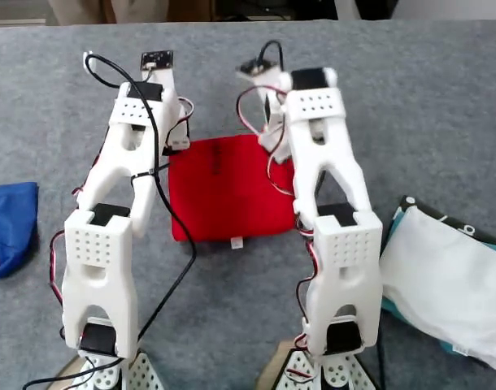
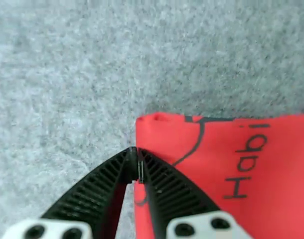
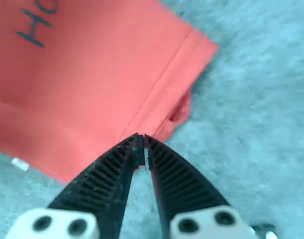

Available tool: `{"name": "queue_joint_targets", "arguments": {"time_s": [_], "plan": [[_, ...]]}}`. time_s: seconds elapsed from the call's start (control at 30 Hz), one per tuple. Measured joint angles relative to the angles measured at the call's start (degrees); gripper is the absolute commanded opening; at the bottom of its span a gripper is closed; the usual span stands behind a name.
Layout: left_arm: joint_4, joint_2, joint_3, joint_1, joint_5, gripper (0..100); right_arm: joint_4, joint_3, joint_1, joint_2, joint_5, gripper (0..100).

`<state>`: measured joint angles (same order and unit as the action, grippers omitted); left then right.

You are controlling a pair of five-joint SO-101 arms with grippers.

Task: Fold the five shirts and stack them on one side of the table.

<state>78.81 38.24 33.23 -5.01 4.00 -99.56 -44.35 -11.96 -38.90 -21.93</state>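
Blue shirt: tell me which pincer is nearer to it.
Left. The left pincer is at the red shirt's edge facing the blue shirt; the right pincer at its opposite edge.

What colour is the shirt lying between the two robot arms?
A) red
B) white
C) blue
A: the red shirt lies flat in the middle, while the blue shirt sits far off to one side and the white shirt to the other.
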Motion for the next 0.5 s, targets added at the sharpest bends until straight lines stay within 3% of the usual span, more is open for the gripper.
{"name": "queue_joint_targets", "arguments": {"time_s": [0.1,0.23,0.5], "plan": [[6.1,0.3,5.8,0.0,0.0,7,-1.7,-3.6,1.1,0.3,3.5,11.9],[15.1,0.4,13.0,0.0,0.0,25,-1.7,4.2,1.8,2.3,5.0,25.0],[19.8,1.8,14.8,1.2,0.0,27,4.8,27.4,1.6,15.5,7.6,23.8]]}}
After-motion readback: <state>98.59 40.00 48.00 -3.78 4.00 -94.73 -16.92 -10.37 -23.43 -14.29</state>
